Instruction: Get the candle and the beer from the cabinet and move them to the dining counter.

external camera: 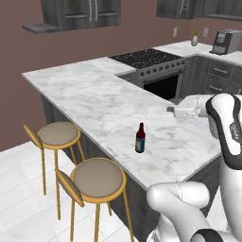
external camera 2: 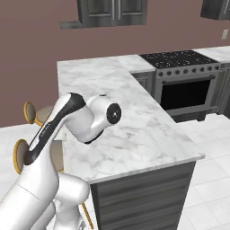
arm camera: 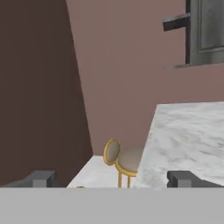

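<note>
Standing upright on the dining counter (external camera: 94, 94), the beer (external camera: 140, 138), gripper (arm camera: 113, 179) spread wide and empty, fingertips (arm camera: 42, 178) half cut off, cabinet (external camera: 80, 13) cropped at top

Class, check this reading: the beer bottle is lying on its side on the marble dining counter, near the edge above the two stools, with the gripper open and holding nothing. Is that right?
Not quite. The beer bottle is standing upright, not lying on its side; the left base view shows this. The rest holds: it stands on the dining counter near the edge above the two stools, and the gripper is open and holds nothing.
</note>
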